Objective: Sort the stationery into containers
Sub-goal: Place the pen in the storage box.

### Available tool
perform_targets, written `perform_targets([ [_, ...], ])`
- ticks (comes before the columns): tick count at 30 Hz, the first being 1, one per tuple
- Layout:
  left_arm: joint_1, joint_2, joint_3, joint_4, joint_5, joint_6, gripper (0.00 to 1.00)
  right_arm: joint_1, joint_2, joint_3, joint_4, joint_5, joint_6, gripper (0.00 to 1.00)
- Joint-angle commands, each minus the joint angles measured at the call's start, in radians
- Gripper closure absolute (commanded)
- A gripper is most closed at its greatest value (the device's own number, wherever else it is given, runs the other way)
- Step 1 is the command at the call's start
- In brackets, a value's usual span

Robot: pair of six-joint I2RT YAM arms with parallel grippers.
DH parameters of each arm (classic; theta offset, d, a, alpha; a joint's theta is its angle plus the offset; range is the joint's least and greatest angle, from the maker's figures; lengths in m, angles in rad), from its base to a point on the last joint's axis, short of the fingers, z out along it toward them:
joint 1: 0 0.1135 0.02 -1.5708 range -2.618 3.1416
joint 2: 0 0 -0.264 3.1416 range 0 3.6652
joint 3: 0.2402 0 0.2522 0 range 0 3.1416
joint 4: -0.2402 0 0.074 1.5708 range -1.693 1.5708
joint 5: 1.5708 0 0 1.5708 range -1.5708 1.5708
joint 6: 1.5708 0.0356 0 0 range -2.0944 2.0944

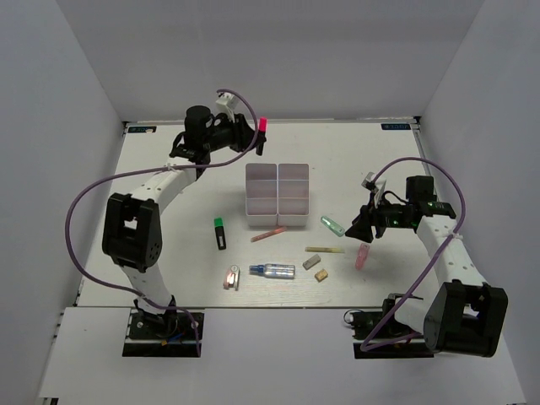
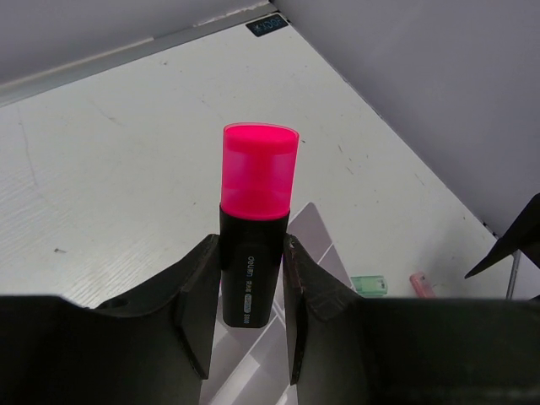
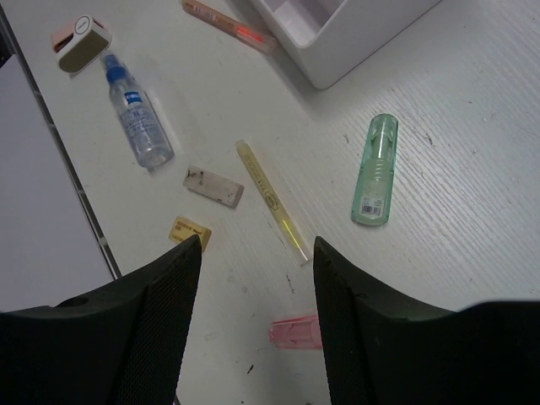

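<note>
Pink-capped marker (image 2: pixel 257 194) sits pinched in my left jaws, bound for the containers (image 1: pixel 291 224); right jaws hover spread over the yellow stick (image 3: pixel 270 198).

Illumination was bright, even and diffuse from overhead. Objects cast short, soft shadows on the white desk (image 1: pixel 337 152). The top view was sharp throughout. In the wrist views the left hand (image 2: pixel 251 253) and right hand (image 3: pixel 257 253) rendered dark and slightly soft; the marker (image 2: pixel 257 186) cap appeared oversaturated.
</note>
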Motion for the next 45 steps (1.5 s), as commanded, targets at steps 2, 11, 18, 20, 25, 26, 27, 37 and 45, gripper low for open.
perform_targets([
  [2,-0.014,0.012,-0.021,0.075,0.06,-0.042,0.99,-0.004,0.009,0.029,-0.024,-0.025,-0.027,0.41],
  [11,-0.02,0.01,-0.119,0.136,0.087,-0.06,0.99,-0.006,0.015,0.034,-0.035,-0.019,-0.037,0.41],
  [18,-0.023,0.0,-0.17,0.161,0.095,-0.042,0.99,-0.006,0.021,0.035,-0.039,-0.023,-0.039,0.41],
  [20,-0.025,0.006,-0.173,0.171,0.099,-0.025,0.99,-0.004,0.021,0.036,-0.039,-0.022,-0.04,0.41],
  [25,-0.034,0.032,-0.117,0.081,0.11,0.07,0.99,-0.006,0.022,0.034,-0.041,-0.02,-0.045,0.41],
  [26,-0.036,0.035,-0.109,0.061,0.109,0.087,0.99,-0.006,0.018,0.034,-0.042,-0.022,-0.046,0.41],
  [27,-0.04,0.038,-0.103,0.009,0.101,0.134,0.99,-0.006,0.021,0.035,-0.044,-0.022,-0.046,0.41],
  [37,-0.078,0.017,-0.107,-0.118,-0.023,0.334,0.99,-0.006,0.029,0.039,-0.056,-0.033,-0.06,0.41],
  [45,-0.094,0.02,-0.092,-0.158,-0.097,0.429,0.99,-0.006,0.027,0.039,-0.07,-0.042,-0.076,0.41],
])
